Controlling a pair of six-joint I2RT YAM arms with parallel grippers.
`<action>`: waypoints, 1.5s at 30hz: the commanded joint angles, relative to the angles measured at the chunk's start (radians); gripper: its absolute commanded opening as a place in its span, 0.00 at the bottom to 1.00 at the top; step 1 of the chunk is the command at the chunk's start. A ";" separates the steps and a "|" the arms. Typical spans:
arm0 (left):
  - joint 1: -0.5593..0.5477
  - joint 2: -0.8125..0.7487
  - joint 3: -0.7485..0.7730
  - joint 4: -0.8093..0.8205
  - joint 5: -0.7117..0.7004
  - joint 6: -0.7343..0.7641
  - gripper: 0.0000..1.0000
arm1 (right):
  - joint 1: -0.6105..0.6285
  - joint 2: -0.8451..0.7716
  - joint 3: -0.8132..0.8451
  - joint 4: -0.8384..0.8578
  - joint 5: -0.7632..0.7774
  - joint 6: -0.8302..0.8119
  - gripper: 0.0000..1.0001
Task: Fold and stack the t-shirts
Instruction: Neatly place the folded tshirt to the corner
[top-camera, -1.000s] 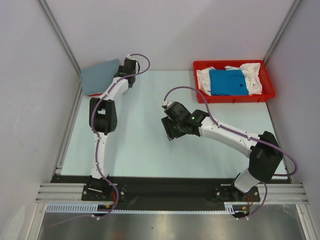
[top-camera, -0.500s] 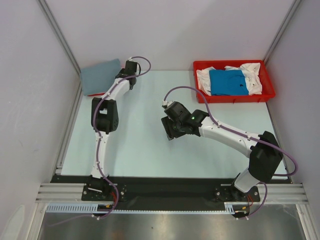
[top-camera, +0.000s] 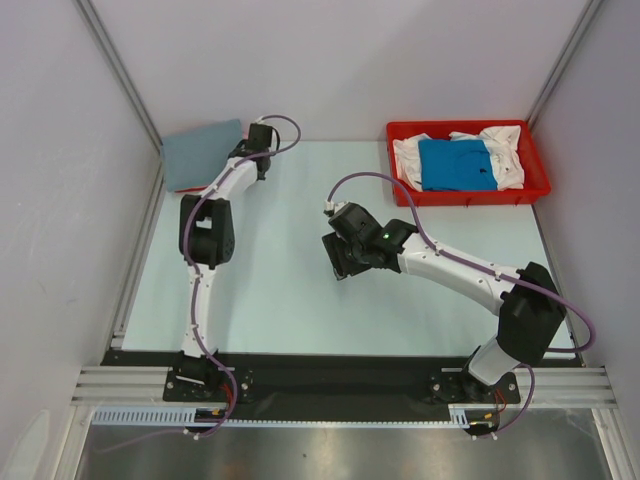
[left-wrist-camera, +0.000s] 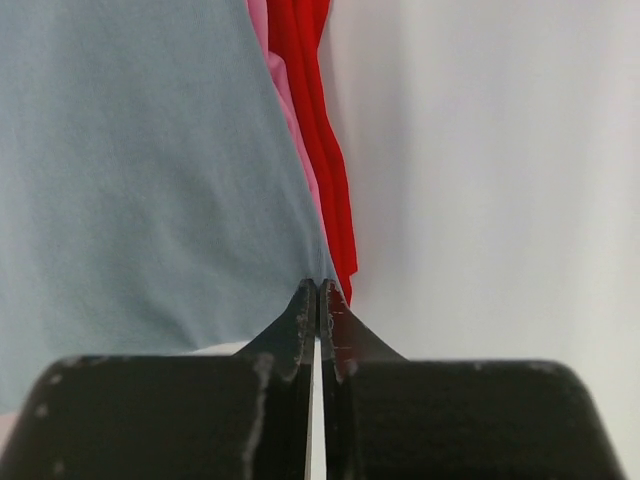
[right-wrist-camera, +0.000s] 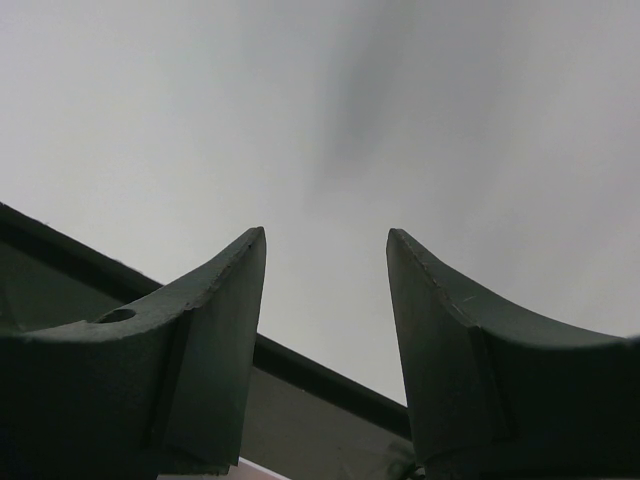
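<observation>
The slate grey t-shirt (top-camera: 203, 150) lies folded at the table's far left corner, on top of a pink t-shirt (left-wrist-camera: 258, 20) and a red t-shirt (left-wrist-camera: 305, 60). Only their edges show beside the grey t-shirt (left-wrist-camera: 140, 170). My left gripper (top-camera: 262, 135) sits just right of this stack. Its jaws are shut, and the left gripper (left-wrist-camera: 318, 285) has its tips at the grey cloth's near corner with nothing seen pinched. Over the table's middle, my right gripper (top-camera: 338, 262) is open and empty. In its own view the right gripper (right-wrist-camera: 325, 235) faces the table top and its front edge.
A red plastic tray (top-camera: 468, 200) at the back right holds a bright blue t-shirt (top-camera: 458, 165) lying on a white t-shirt (top-camera: 505, 150). Grey walls and metal frame posts close in the table on the left, back and right.
The left gripper's jaws have closed from open and it has lowered slightly at the grey t-shirt's edge. The right arm has not moved.
</observation>
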 joint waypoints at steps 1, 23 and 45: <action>-0.005 -0.116 -0.033 0.018 0.052 -0.023 0.00 | -0.001 -0.030 0.026 0.031 0.005 0.009 0.57; 0.033 -0.148 0.053 0.013 0.265 -0.124 0.49 | -0.007 -0.010 0.023 0.036 -0.009 -0.001 0.57; 0.453 -0.183 -0.489 1.053 1.197 -1.072 0.00 | -0.042 0.048 0.058 0.048 -0.074 -0.047 0.57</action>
